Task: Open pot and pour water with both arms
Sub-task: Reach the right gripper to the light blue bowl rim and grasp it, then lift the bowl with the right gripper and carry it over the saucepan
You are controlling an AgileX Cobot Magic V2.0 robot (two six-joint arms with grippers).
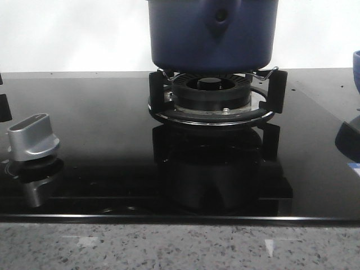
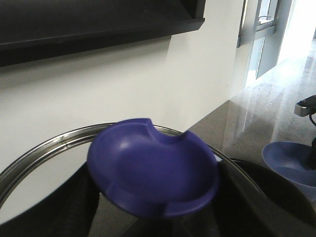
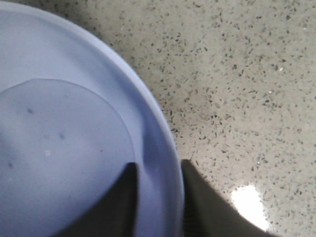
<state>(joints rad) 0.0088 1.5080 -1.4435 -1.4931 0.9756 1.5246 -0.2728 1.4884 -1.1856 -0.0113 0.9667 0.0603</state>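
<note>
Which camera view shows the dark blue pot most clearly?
The front view shows it best: the pot sits on the burner stand, its side and handle mount facing the camera, though its top is cut off. The left wrist view shows only a blue knob and a metal rim, perhaps its lid. The right wrist view shows the lighter bowl instead.

Daylight floods through the doorway; the purple knob blurs; the cooktop mirrors dimly.
</note>
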